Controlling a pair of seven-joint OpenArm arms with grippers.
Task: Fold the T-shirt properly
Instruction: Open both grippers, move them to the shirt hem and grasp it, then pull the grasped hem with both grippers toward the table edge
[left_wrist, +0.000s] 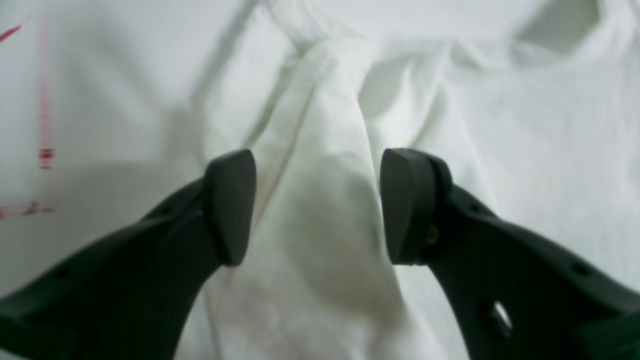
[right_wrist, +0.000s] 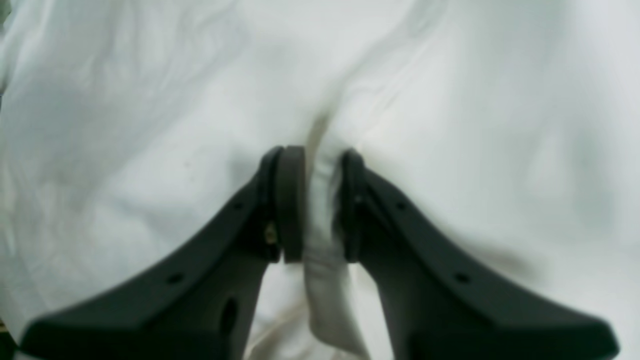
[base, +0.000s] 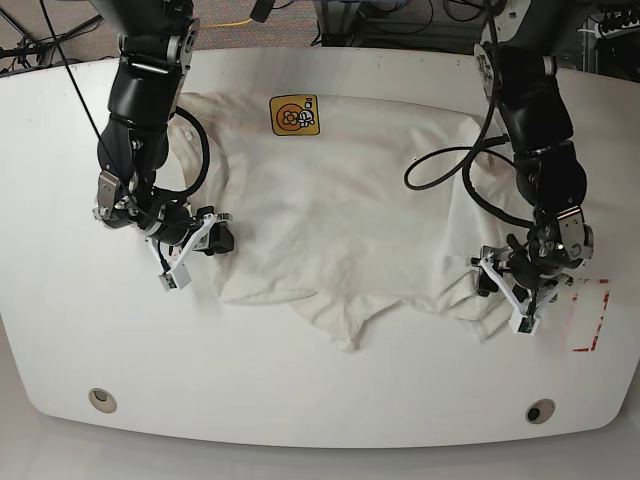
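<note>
T-shirt (base: 340, 215), off-white, spread in loose wrinkles across the middle of the white desk (base: 60, 330), collar side toward the near edge. A small yellow-orange square badge (base: 293, 115) lies on the fabric near the far edge. The near hem is uneven, with a pointed flap reaching toward the front of the desk and a long crease running along the side below the right arm.

Right tool (right_wrist: 320, 205), at the shirt's edge on the base view's left: its two dark fingers (right_wrist: 290, 210) stand close together with a narrow upright pleat of the off-white cloth pinched between the pads. The pleat rises out of the surrounding fabric and hangs below the pads as a grey-shaded strip.

Left tool (left_wrist: 317, 205), at the opposite edge of the shirt on the base view's right: its fingers (left_wrist: 230, 207) stand well apart, one on each side of a raised ridge of cloth. The ridge runs up between them without touching either pad, as far as the wrist view shows. A sleeve opening is visible in the fabric beyond.

Red tape marks (base: 590, 315) lie on the bare desk just beside the left tool, outside the shirt. Black cables (base: 455, 170) loop from both arms over the cloth.
</note>
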